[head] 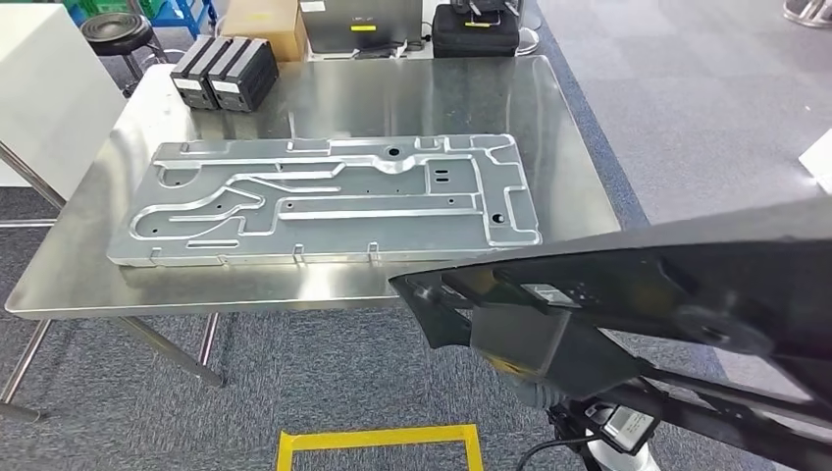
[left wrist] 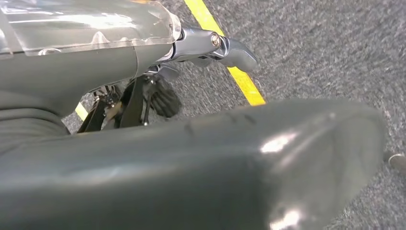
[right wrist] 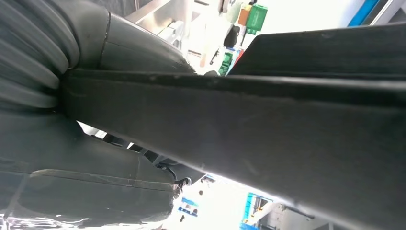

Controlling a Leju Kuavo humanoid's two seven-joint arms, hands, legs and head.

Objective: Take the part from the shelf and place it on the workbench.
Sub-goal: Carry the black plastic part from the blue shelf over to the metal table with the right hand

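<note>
A long black plastic part (head: 687, 285) stretches across the lower right of the head view, off the steel workbench (head: 324, 98) and lower than its front edge. My right hand (head: 535, 348) grips it from underneath near its left end. In the left wrist view my left hand (left wrist: 143, 62) is open and empty. In the right wrist view the part (right wrist: 287, 134) runs between the thumb and the palm of my right hand (right wrist: 86, 158), which grips it.
A large stamped metal panel (head: 324, 201) covers the middle of the workbench. Black boxes (head: 224, 74) stand at its back left. Behind it are a cardboard box (head: 265, 25) and a black case (head: 476, 29). A yellow floor marking (head: 378, 439) lies on grey carpet before the bench.
</note>
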